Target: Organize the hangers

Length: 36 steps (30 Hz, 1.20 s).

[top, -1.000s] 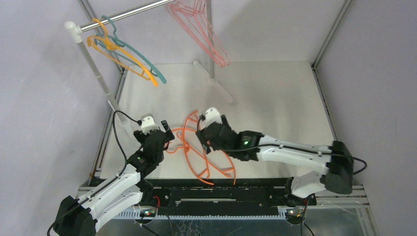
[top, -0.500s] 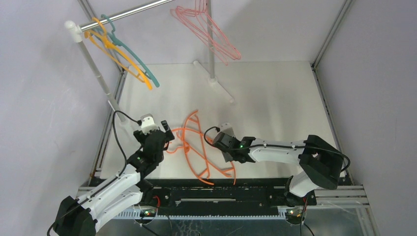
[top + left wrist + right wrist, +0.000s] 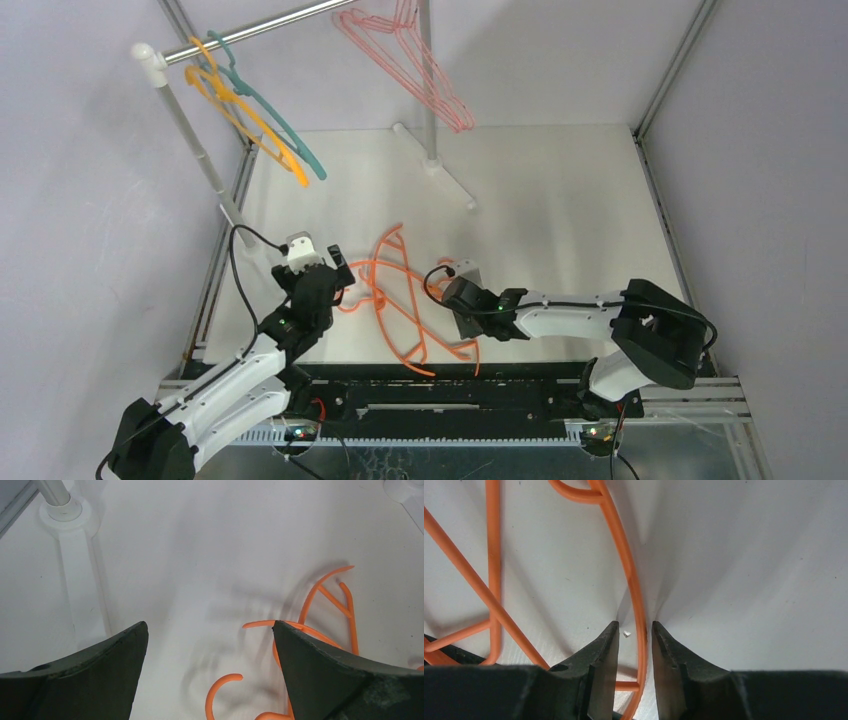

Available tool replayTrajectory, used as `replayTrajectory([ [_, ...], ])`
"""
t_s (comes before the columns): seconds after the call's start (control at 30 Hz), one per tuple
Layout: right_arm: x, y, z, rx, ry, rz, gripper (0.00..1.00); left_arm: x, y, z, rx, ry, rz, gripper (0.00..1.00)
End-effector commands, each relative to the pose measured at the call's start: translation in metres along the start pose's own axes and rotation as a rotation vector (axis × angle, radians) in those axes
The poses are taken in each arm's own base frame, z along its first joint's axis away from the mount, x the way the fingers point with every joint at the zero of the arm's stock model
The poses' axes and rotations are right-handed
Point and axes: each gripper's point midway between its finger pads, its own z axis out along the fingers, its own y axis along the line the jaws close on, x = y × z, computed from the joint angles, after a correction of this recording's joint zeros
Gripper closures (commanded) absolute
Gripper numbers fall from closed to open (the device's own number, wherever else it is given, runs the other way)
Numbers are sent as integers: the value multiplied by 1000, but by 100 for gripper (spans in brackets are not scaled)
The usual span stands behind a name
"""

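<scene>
Step in hand: pickup of an orange hanger (image 3: 636,595) lying on the worktop (image 3: 749,580); my right fingers (image 3: 606,650) straddle its wire, narrowed but not visibly clamped, my left fingers (image 3: 115,665) gape empty; next, I judge, clamp, then lift toward the rail (image 3: 260,30).

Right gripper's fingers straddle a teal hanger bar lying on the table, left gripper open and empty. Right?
Wrong colour: the hanger bar that the right gripper straddles is orange, not teal; the right wrist view shows it. The left gripper is open and empty.

orange hangers (image 3: 631,575) lie tangled; pink hangers (image 3: 417,68), yellow hanger (image 3: 250,128), teal hanger (image 3: 283,123) hang above
</scene>
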Motion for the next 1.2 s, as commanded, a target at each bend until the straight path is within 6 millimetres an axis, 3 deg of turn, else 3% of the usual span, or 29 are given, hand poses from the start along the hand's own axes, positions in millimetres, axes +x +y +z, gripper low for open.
replayTrajectory([
  [0.0,6,-1,5,-15,0,42,66,-22,-8,0,8,-47,-67,0],
  [0.07,10,-2,7,-17,9,42,85,-21,-8,0,8,-47,-67,1],
  [0.1,11,-3,7,-14,11,41,100,-21,-8,0,10,-46,-67,1],
  [0.3,-4,-6,-6,0,-46,36,100,-21,-9,0,13,-47,-69,0],
  [0.67,-80,-7,-71,-17,-303,32,100,-21,-16,-3,58,-37,-86,1],
  [1.0,-145,2,-103,-44,-539,54,100,-31,-49,-23,238,-22,-165,1],
  [1.17,-156,15,-108,-101,-572,53,100,-13,-60,-30,295,58,-187,1],
])
